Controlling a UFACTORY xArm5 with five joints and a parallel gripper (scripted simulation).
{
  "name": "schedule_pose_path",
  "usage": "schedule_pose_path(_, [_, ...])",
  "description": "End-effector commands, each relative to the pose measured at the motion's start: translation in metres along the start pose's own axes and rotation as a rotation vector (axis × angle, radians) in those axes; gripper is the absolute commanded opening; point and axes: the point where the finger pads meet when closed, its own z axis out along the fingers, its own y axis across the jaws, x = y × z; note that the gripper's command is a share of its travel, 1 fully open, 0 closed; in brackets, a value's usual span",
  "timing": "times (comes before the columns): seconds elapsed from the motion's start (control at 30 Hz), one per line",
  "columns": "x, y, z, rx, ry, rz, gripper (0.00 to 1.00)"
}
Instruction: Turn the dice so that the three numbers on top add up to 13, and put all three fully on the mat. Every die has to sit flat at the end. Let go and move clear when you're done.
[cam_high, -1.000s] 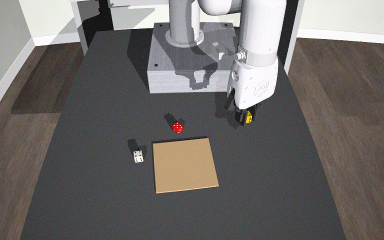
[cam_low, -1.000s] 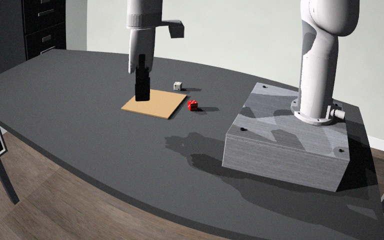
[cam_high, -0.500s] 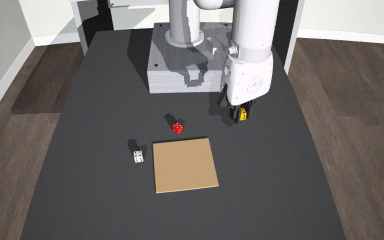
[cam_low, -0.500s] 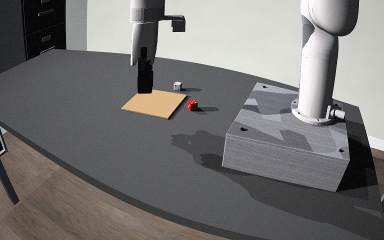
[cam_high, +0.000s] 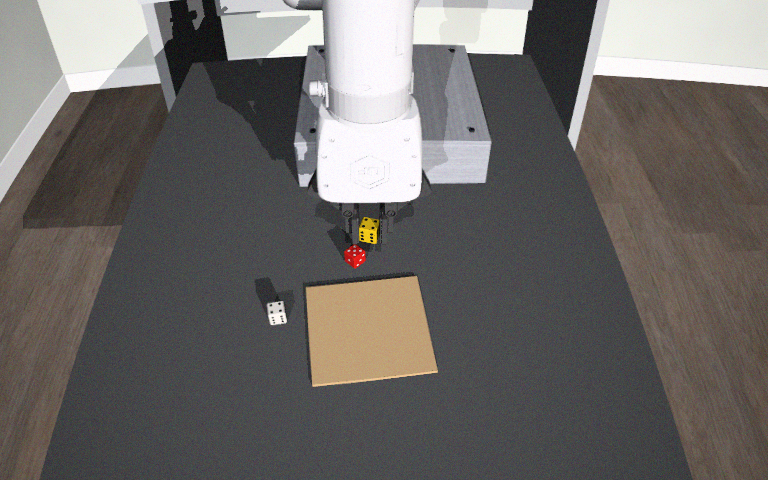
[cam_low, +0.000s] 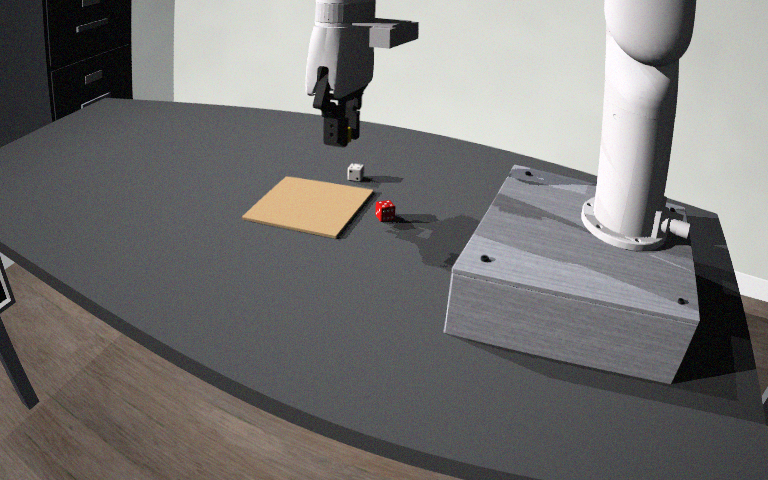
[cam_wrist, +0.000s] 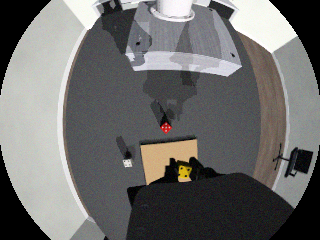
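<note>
My gripper is shut on the yellow die, held well above the table. In the top view the yellow die shows four pips on top and six on the front. The red die sits flat on the table just behind the mat, with what looks like five on top. The white die sits flat left of the mat in the top view, four on top. Its underside is hidden.
The grey base block of the arm stands at the back of the table in the top view. Dark shadows of the arm fall on the table between the block and the red die.
</note>
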Motion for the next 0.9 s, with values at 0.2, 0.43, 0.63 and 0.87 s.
schedule_pose_path(0.2, [-0.002, -0.005, -0.002, 0.0, -0.004, 0.013, 0.15])
schedule_pose_path(0.43, [-0.002, -0.004, 0.002, 0.0, -0.004, 0.013, 0.15])
schedule_pose_path(0.63, [-0.002, -0.004, 0.016, 0.0, -0.004, 0.013, 0.15])
schedule_pose_path(0.87, [-0.002, -0.004, 0.048, 0.0, -0.004, 0.013, 0.15])
